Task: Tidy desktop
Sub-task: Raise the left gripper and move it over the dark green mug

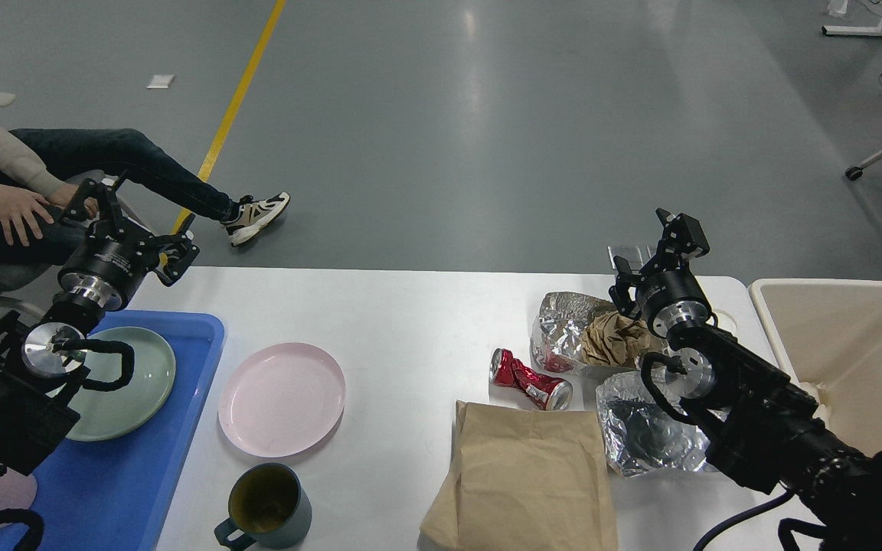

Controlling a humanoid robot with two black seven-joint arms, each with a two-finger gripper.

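The white desktop (410, 321) spans the head view. My left gripper (135, 226) hovers open over its far left corner, above the blue tray (119, 482), with nothing between its spread fingers. My right gripper (651, 252) is open and empty at the far right edge, just behind a crumpled brown paper (615, 337) and a foil wrapper (563, 325). A crushed red can (529, 379), a second foil sheet (644, 432) and a flat brown paper bag (525, 474) lie near the right arm. A pink plate (282, 398) and a dark mug (265, 505) sit left of centre.
A green plate (131, 383) rests in the blue tray, partly behind my left arm. A cream bin (847, 344) stands off the desktop's right end. A seated person (20, 199) is close behind the left corner, hand near my left gripper.
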